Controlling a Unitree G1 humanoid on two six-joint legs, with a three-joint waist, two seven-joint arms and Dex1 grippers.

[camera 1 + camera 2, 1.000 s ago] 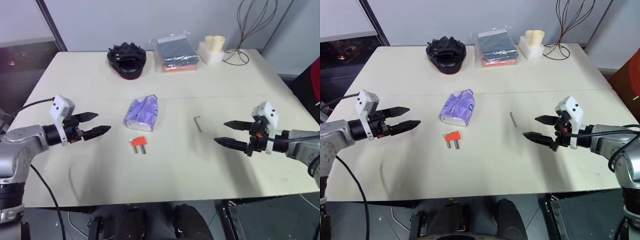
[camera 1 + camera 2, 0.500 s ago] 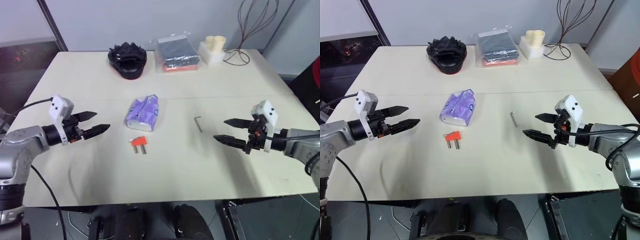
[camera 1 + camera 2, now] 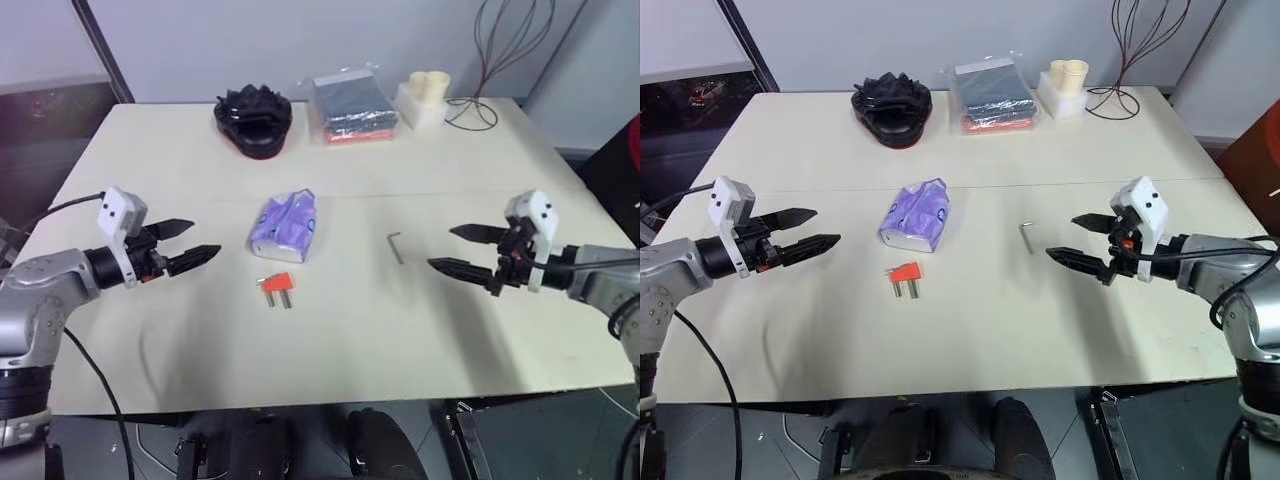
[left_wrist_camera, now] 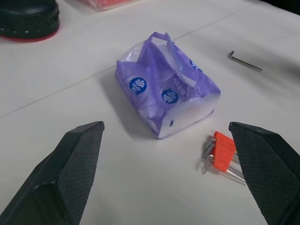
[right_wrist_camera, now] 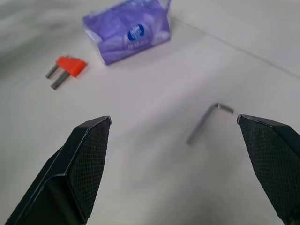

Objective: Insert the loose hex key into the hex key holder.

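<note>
The loose hex key (image 3: 396, 246), a thin grey L-shaped rod, lies flat on the cream table right of centre; it also shows as the hex key (image 5: 205, 123) in the right wrist view. The hex key holder (image 3: 276, 284), a small orange-red block with two short metal keys sticking out, lies near the middle, seen too as the holder (image 4: 223, 150). My left gripper (image 3: 196, 243) hovers open above the table, well left of the holder. My right gripper (image 3: 456, 249) hovers open, a short way right of the hex key. Nothing is held.
A purple-and-white packet (image 3: 286, 224) lies just behind the holder. Along the far edge sit a black object (image 3: 253, 117), a dark wrapped stack (image 3: 353, 104), a cream block with cups (image 3: 425, 98) and a wire loop (image 3: 474, 110). The table (image 3: 330, 340) has bare surface in front.
My right gripper has risen slightly and edged toward the far edge of the table. The left gripper and the objects on the table have stayed where they were.
</note>
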